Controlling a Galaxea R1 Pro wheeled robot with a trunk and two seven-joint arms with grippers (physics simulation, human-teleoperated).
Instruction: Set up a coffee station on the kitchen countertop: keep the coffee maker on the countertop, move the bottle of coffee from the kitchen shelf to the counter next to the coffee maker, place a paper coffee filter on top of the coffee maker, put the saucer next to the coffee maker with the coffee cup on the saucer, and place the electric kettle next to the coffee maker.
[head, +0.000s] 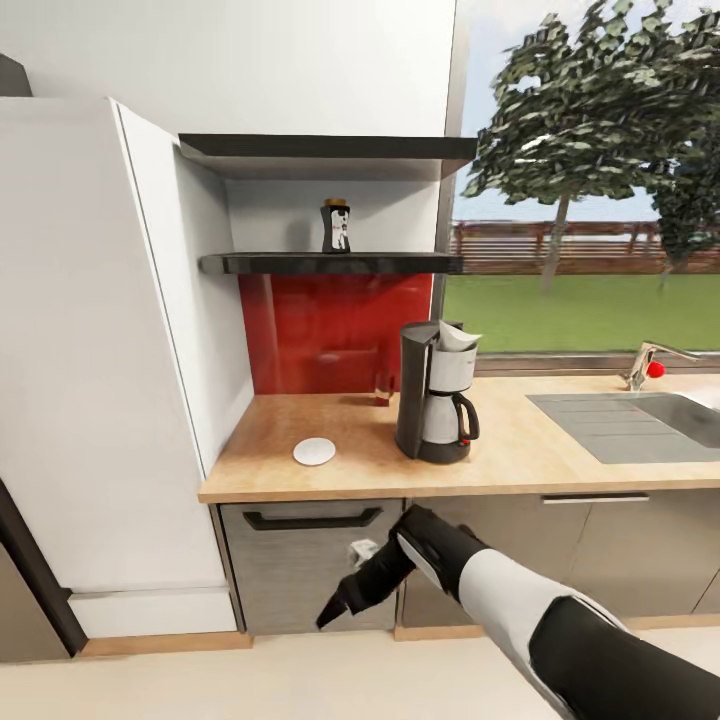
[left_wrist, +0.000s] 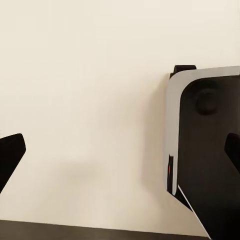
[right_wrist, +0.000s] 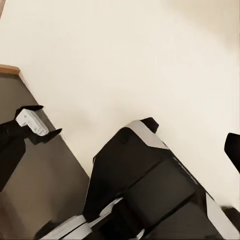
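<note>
the right arm (head: 520, 600) lies nearest the head camera, coming in from 5 o'clock, its white and black sleeve reaching toward the middle of the frame. its right gripper (head: 345, 590) hangs low in front of the grey drawer (head: 310, 560), pointing down toward 7 o'clock over the pale floor (head: 300, 680). in the right wrist view the black fingertips (right_wrist: 12, 145) sit at opposite edges with a wide gap and nothing between them, so this gripper is released. the left wrist view shows the left gripper (left_wrist: 120, 155) the same way: dark fingertips (left_wrist: 10, 155) far apart at the frame edges, nothing held, above the pale floor and beside part of the robot's own black and white body (left_wrist: 205, 140).

up on the kitchen countertop (head: 520, 450), the light wood surface, the coffee maker (head: 435, 395) stands upright near the centre. the paper coffee filter (head: 455, 338) sits on top of it, tilted. the saucer (head: 314, 451) lies flat at the coffee maker's 9 o'clock, apart from it, with nothing on it. the steel sink (head: 630, 420) is at 3 o'clock, with a tap (head: 650, 365) behind it.

the bottle of coffee (head: 336, 226) stands upright on the kitchen shelf (head: 330, 264), at 11 o'clock above the coffee maker, over the red backsplash (head: 320, 330).
</note>
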